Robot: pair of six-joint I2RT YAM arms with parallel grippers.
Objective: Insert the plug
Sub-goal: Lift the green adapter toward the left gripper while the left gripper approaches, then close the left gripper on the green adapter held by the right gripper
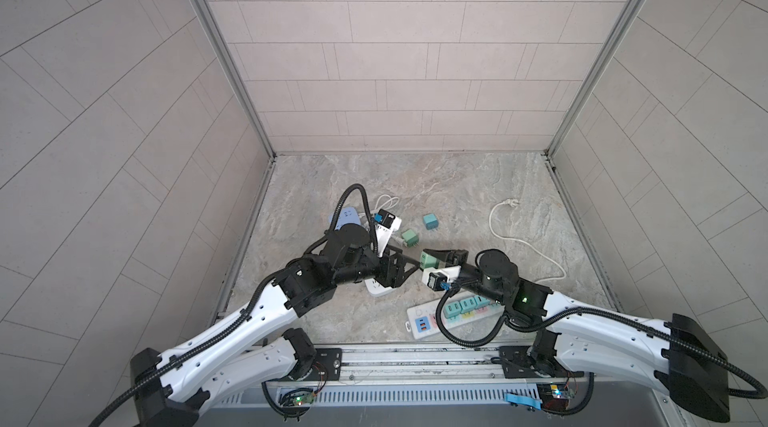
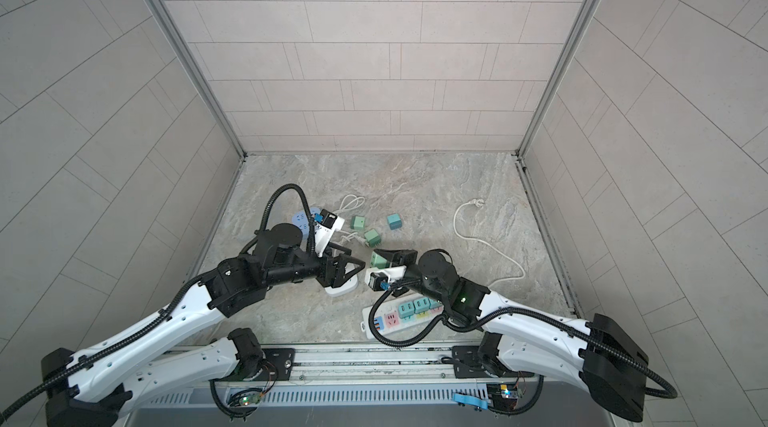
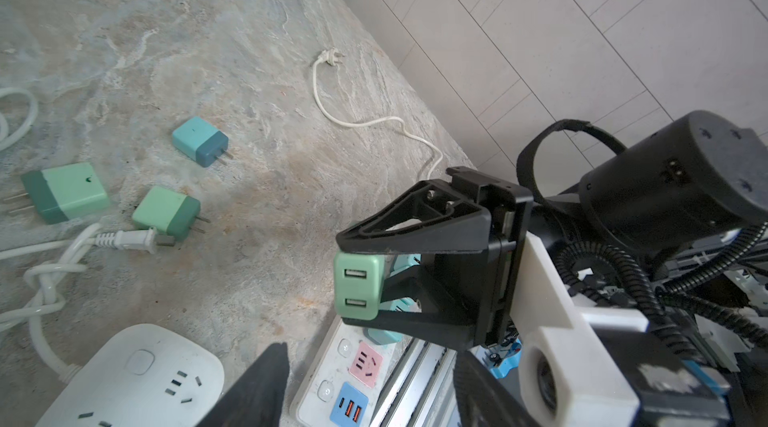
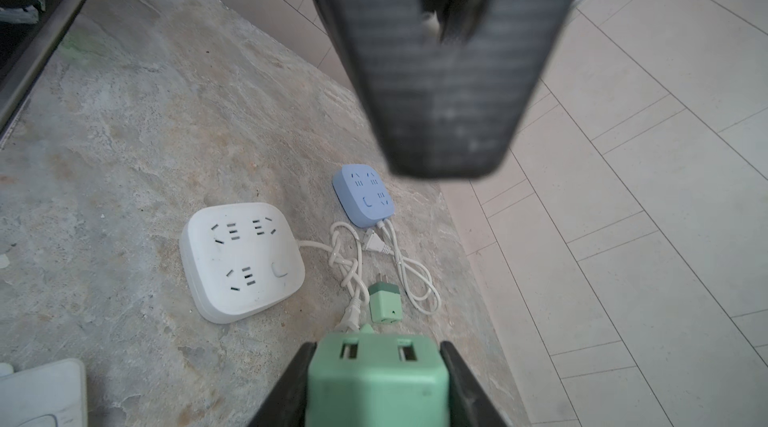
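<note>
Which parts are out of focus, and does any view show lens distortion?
Left wrist view: its own fingers are blurred, the green charger sharp. Right wrist view: the charger and a dark finger near the lens are blurred, the white socket block sharp. Both top views: side wall lines run straight.

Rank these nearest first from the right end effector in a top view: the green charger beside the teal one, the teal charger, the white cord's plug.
1. Green charger, just back-left of the right end effector.
2. Teal charger, farther back.
3. White cord's plug, far to the right rear.
</note>
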